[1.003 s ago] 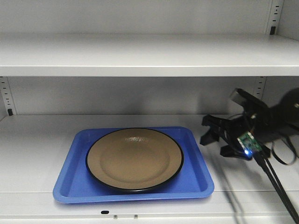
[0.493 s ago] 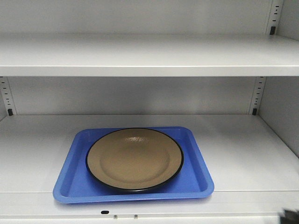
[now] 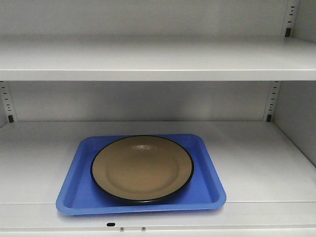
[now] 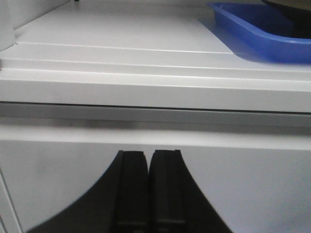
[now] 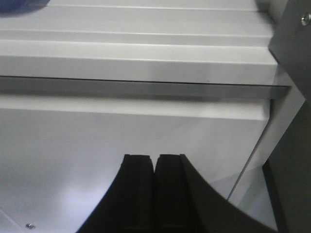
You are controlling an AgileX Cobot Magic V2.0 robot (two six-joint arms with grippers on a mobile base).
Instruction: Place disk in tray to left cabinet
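Both claws are pressed together and hold nothing. From the left wrist camera I see the left claw [image 4: 147, 194] with its two black fingers [image 4: 130, 194] touching along their whole length, and it sits lower than the front edge of the shelf [image 4: 146, 92], in front of the cabinet. From the right wrist camera the right claw [image 5: 154, 194] looks the same: two dark fingers [image 5: 138, 194] closed against each other, below the front lip of the shelf [image 5: 136, 68], near the right side wall of the cabinet. Neither claw appears in the front camera view.

In the front view I see the disk [image 3: 142, 169] lying flat inside the tray [image 3: 210, 173]. It is tan with a thin black rim, and it fills most of the tray width, with blue tray floor visible at the left and right sides. The tray is blue, with rounded corners and a low rim, and it rests on the lower shelf [image 3: 256, 158] of the cabinet [image 3: 158, 59], close to the near edge and a little left of the middle. Another shelf runs above it. Perforated strips [image 3: 271, 101] go down the back wall on both sides.

In the left wrist view, one corner of the tray [image 4: 252, 29] shows at the far right on the shelf, well apart from the claw.
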